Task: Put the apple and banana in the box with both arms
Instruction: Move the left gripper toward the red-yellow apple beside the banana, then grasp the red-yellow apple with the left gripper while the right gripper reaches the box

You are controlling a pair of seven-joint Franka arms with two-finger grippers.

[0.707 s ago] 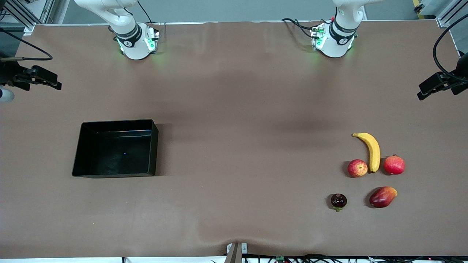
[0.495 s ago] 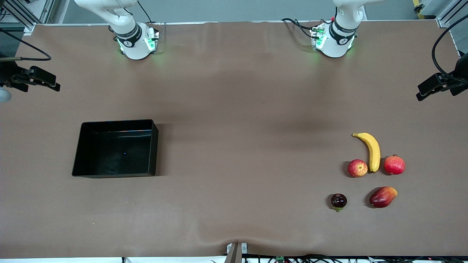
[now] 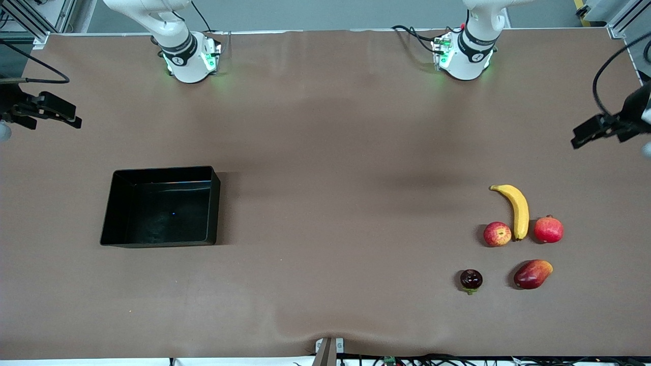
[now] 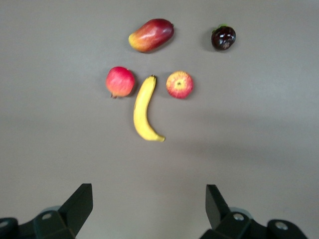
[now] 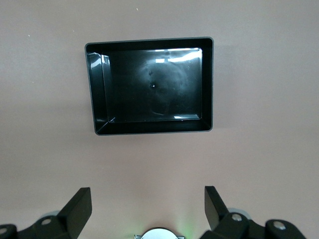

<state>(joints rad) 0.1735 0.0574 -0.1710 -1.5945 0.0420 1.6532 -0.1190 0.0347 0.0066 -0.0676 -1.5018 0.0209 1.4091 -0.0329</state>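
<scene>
We judge the banana [image 4: 143, 109] light and firm (grasp mid-length); left gripper [image 4: 149, 206] and right gripper [image 5: 148, 206] both gape empty.

- The banana [image 3: 515, 210] is hemmed in: the apple [image 3: 497, 234] sits just beside its lower tip, a round red fruit [image 3: 548, 230] close at its other flank.
- Its upper tip lies on bare counter [image 3: 346, 203].
- The box [image 3: 161, 206], center-left in frame, stands alone, open-topped.

Two white jointed arms [image 3: 175, 35], dark grey joint bands, green-lit bases [image 3: 460, 58], black cables, black angular fingers [image 4: 79, 201], silver screws
</scene>
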